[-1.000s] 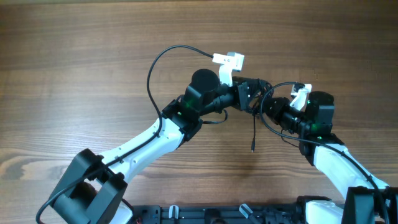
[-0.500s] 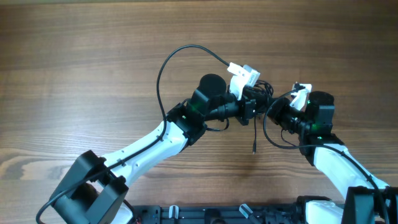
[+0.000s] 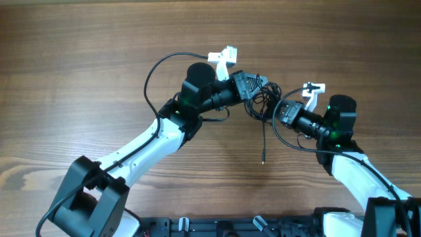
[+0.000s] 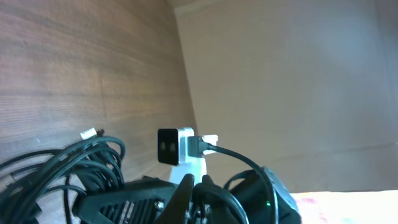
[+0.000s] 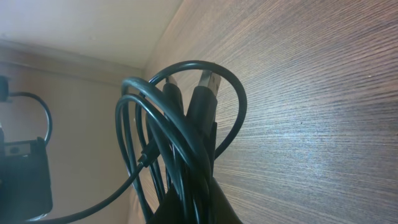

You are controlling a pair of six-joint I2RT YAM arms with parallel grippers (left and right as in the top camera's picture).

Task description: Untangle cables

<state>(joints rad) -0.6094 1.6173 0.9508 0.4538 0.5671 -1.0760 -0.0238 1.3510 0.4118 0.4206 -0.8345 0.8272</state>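
Note:
The cables (image 3: 262, 100) are a bunch of thin black wires held in the air between my two grippers, above the wooden table (image 3: 79, 66). One strand hangs down to a tiny plug end (image 3: 262, 160). My left gripper (image 3: 252, 88) is shut on the bunch's left side. In the left wrist view its fingers (image 4: 194, 182) are pressed together, with looped cables (image 4: 68, 165) to their left. My right gripper (image 3: 281, 113) is shut on the bunch's right side. In the right wrist view the cable loops (image 5: 186, 118) rise out of its closed fingers (image 5: 193, 199).
Thicker black camera cables (image 3: 289, 141) arc over each arm: one on the left arm (image 3: 154, 72), one on the right arm. The right arm's white camera mount (image 4: 177, 146) shows in the left wrist view. The arm bases stand at the table's front edge (image 3: 263, 224).
My left arm has swung left, with the bunch still held in the right gripper. The hanging strand has shifted slightly left. The right arm has barely moved.

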